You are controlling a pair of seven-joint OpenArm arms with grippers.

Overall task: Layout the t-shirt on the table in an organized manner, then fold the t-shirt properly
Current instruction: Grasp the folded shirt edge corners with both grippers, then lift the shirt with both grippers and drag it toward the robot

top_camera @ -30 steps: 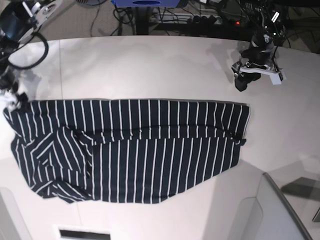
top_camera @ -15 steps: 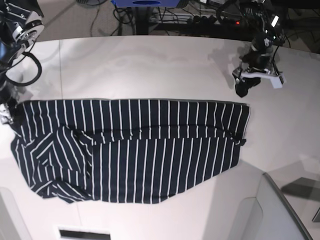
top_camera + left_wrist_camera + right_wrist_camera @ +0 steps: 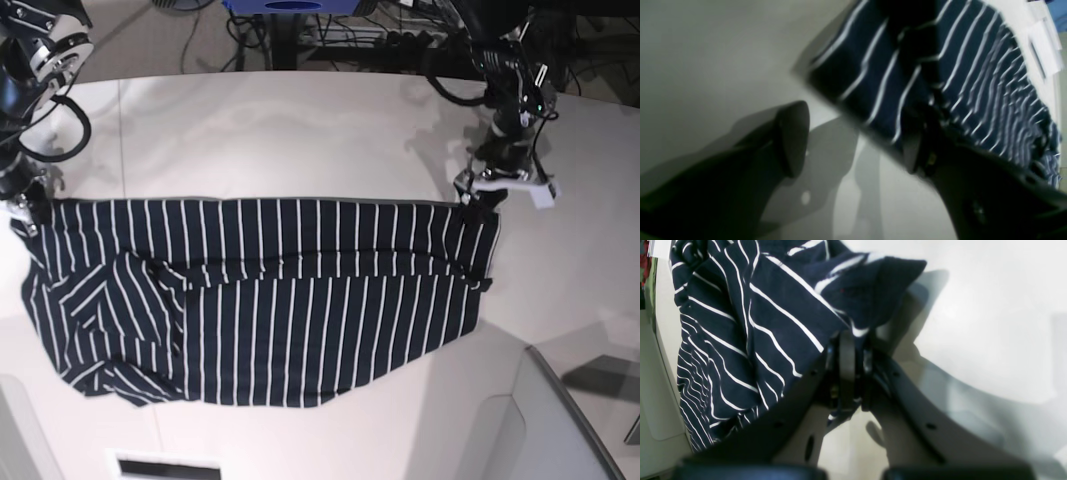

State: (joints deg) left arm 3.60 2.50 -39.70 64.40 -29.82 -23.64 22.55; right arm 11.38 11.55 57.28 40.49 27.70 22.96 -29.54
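Observation:
The navy white-striped t-shirt (image 3: 280, 290) lies spread across the table (image 3: 300, 130), its lower half folded up and its left end rumpled. At the shirt's far-left back corner my right gripper (image 3: 25, 212) is shut on the cloth; in the right wrist view the fingers (image 3: 848, 350) pinch a bunched corner of the t-shirt (image 3: 740, 323). My left gripper (image 3: 478, 195) hangs open over the back-right corner. In the left wrist view the left gripper (image 3: 853, 143) has one finger above bare table and the other over the edge of the t-shirt (image 3: 957, 60).
Cables and a power strip (image 3: 380, 35) lie beyond the table's far edge, beside a blue object (image 3: 290, 8). A pale grey panel (image 3: 560, 420) rises at the front right. A thin seam (image 3: 121, 120) crosses the tabletop at the left.
My left arm has moved from the back right to the shirt's back-right corner. My right gripper has closed on the shirt's back-left corner.

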